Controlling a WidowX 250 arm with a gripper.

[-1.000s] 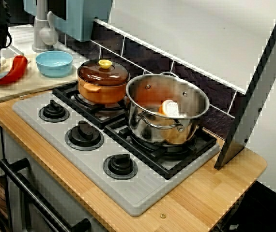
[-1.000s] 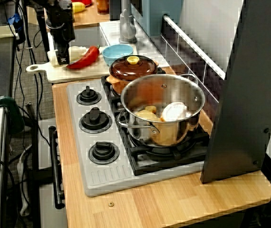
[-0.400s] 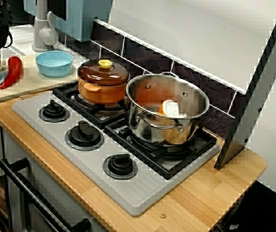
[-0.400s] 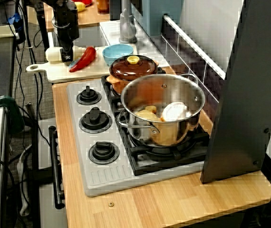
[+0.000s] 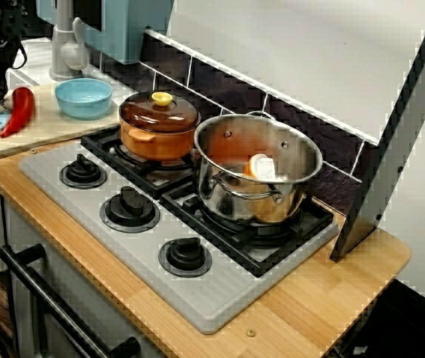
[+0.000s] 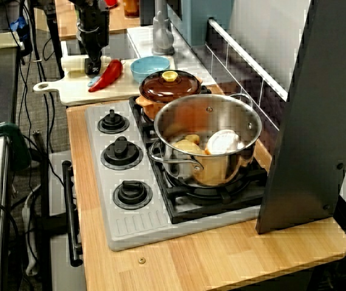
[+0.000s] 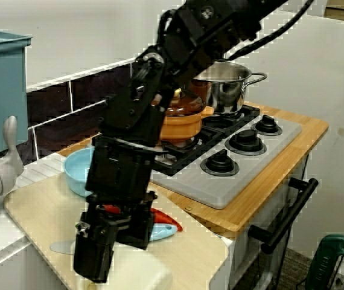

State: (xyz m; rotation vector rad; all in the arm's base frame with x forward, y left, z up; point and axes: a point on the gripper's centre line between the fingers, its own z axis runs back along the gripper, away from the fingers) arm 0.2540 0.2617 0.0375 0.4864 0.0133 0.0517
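Observation:
My gripper (image 6: 93, 68) hangs just over the wooden cutting board (image 6: 70, 91) at the far end of the counter. Seen from the board's side, its fingers (image 7: 93, 257) stand apart with nothing between them, so it looks open. A red pepper (image 6: 106, 74) lies on the board right beside the gripper, resting across a small light-blue utensil (image 7: 165, 232). The pepper (image 5: 19, 108) also shows at the left edge of the view across the stove. On the gripper's other side lies a white object (image 6: 71, 62).
A light-blue bowl (image 5: 83, 97) sits on the board by the faucet (image 5: 67, 45). The stove carries a lidded brown pot (image 5: 159, 123) and a steel pot (image 5: 257, 168) with food inside. Three knobs (image 5: 130, 206) line the front. A dark slanted panel (image 6: 318, 121) stands at the near end.
The gripper has moved slightly toward the stove side along the board. The pepper turned to a more upright line early on and has lain still since.

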